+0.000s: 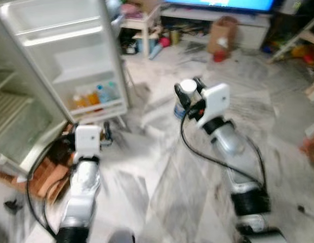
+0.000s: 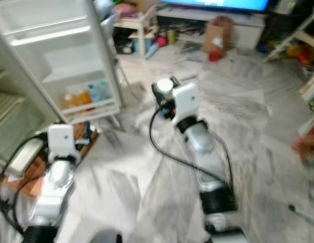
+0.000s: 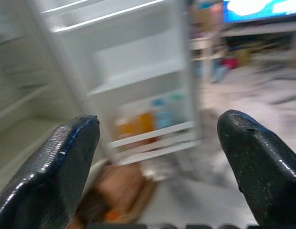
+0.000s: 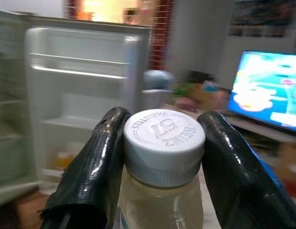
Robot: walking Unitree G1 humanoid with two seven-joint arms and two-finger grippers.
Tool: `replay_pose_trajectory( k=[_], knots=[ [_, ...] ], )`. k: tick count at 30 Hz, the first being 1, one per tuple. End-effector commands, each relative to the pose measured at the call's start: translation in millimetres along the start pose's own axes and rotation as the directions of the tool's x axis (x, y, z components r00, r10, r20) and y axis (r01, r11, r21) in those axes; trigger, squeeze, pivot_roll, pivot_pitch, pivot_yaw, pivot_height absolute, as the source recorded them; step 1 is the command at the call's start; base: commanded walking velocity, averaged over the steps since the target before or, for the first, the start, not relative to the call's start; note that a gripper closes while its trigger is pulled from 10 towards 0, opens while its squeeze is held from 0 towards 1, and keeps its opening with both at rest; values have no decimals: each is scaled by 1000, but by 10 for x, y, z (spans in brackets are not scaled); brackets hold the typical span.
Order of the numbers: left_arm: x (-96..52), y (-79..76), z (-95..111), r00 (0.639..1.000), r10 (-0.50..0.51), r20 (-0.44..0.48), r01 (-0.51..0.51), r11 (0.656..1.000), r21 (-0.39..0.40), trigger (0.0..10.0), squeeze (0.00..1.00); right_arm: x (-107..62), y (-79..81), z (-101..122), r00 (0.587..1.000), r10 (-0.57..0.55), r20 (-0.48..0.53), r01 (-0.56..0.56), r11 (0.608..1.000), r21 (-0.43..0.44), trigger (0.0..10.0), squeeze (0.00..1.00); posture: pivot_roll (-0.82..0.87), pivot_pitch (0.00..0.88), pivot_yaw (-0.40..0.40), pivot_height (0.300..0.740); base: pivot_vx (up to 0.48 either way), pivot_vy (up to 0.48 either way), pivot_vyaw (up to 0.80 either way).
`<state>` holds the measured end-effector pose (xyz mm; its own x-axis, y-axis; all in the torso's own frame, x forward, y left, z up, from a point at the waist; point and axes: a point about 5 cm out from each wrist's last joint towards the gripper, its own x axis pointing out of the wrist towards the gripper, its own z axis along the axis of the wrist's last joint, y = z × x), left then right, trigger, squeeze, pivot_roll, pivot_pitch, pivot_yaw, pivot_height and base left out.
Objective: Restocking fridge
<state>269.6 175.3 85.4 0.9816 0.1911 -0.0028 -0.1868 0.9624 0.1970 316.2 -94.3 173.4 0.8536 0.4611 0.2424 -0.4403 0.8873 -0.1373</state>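
Mid-frame, the right gripper pinches a white-capped bottle just under its cap, held up over the marble floor. Lower left, the left gripper is spread wide and empty, facing the open fridge door with drinks on its bottom shelf.

Glossy black fingers flank a smooth white plastic cap (embossed lettering) above the marbled stone floor.

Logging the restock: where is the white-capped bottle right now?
The white-capped bottle sits between the right gripper's fingers, held above the floor, right of the open fridge door.
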Motion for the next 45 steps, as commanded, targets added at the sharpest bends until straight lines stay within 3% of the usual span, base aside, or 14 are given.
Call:
replay_pose_trajectory(
  k=[1,5,15,23,32,35,45],
  knots=[
    [3,11,-30,1000,10,-20,-9,1000,15,10000,0,26,5,106,999,12,51,-11,1000,-22,10000,0,115,29,27,740,0,472,794],
    [0,1,0,1000,-23,22,22,999,38,10000,0,32,-2,107,999,10,53,-8,1000,-22,10000,0,116,27,26,740,231,387,794],
    [11,-43,3,998,-62,9,62,998,4,10000,0,56,-36,131,998,-8,67,10,999,-39,10000,0,116,25,23,740,393,277,789],
    [-30,-60,55,991,-123,45,125,992,-31,10000,0,53,-119,124,995,-76,71,80,996,-46,10000,0,125,26,18,740,409,170,0],
    [-31,-56,50,992,-124,36,125,991,-41,10000,0,105,-182,204,985,-132,116,145,982,-121,10000,0,128,29,17,740,454,0,0],
    [-50,-77,59,988,-145,50,147,988,-37,10000,0,127,-286,251,970,-202,133,221,965,-141,10000,0,127,30,14,740,462,0,0],
    [-67,-102,68,985,-163,54,165,985,-40,10000,0,163,-294,247,966,-222,129,239,962,-132,10000,0,131,30,13,740,480,0,0]
  ],
)
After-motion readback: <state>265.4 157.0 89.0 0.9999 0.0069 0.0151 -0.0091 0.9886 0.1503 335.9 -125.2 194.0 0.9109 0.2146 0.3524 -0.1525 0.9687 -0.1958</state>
